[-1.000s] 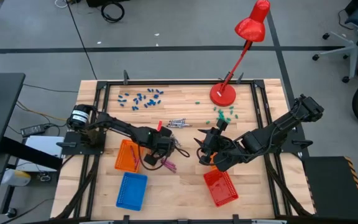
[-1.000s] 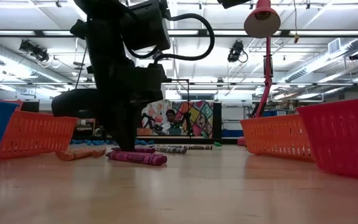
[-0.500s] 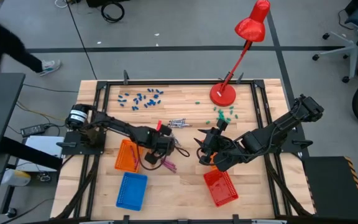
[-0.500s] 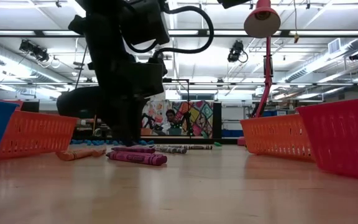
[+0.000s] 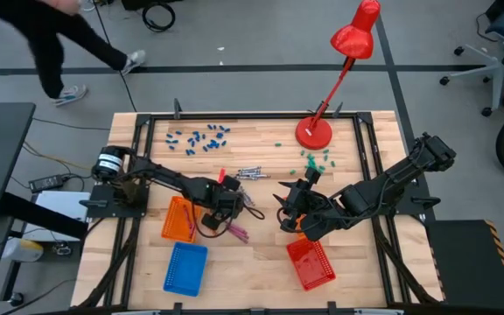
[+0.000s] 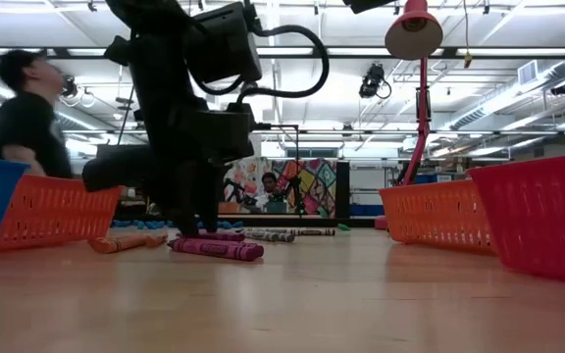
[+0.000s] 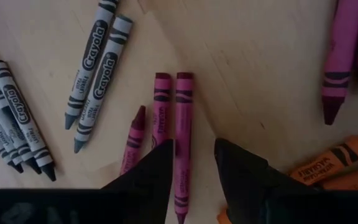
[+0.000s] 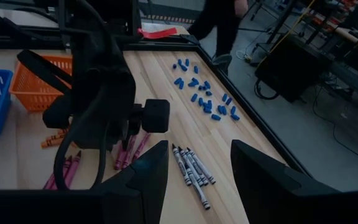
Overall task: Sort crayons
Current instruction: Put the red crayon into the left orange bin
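Since a second ago my left hand (image 7: 191,165) has barely shifted; a person (image 6: 27,118) has walked in behind the bench; pink crayons (image 7: 182,118) lie on the bench (image 7: 260,68) between its open fingers; I'd drop straight and pinch one only, since its twin touches it; grey crayons (image 7: 98,68) lie beside; right hand (image 8: 194,171) waits open near the red basket (image 5: 311,263).
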### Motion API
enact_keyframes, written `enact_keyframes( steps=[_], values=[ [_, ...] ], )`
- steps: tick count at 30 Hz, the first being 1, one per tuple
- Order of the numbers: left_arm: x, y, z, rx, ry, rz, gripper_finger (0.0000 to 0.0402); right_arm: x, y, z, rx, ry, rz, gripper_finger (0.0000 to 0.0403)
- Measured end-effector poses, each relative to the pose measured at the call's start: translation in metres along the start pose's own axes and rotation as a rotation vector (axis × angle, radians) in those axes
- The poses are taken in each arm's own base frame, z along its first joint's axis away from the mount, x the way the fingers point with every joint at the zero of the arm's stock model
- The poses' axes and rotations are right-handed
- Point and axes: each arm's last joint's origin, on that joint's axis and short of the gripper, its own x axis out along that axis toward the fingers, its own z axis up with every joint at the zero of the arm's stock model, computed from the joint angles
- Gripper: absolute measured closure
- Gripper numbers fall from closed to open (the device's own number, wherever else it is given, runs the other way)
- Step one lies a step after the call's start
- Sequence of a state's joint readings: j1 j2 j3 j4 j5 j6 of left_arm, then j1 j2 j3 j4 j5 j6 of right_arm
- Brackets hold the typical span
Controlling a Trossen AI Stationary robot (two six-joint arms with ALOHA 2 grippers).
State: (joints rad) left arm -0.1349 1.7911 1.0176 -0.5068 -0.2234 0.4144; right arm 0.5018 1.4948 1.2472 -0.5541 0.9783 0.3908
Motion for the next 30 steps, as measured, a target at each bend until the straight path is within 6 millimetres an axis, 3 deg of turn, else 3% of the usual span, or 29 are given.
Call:
enact_keyframes(
  steps=[17, 30],
  values=[
    [0.0024, 0.0013, -0.0015, -0.06, -0.054, -0.111, 0.0287, 0.0003, -0.0002, 0.0002, 0.001, 0.0, -0.001, 0.0225],
    [0.0029, 0.0011, -0.0009, 0.065, -0.082, -0.139, 0.0296, 0.0003, -0.0002, 0.0001, 0.001, 0.0, 0.0, 0.0225]
  ],
)
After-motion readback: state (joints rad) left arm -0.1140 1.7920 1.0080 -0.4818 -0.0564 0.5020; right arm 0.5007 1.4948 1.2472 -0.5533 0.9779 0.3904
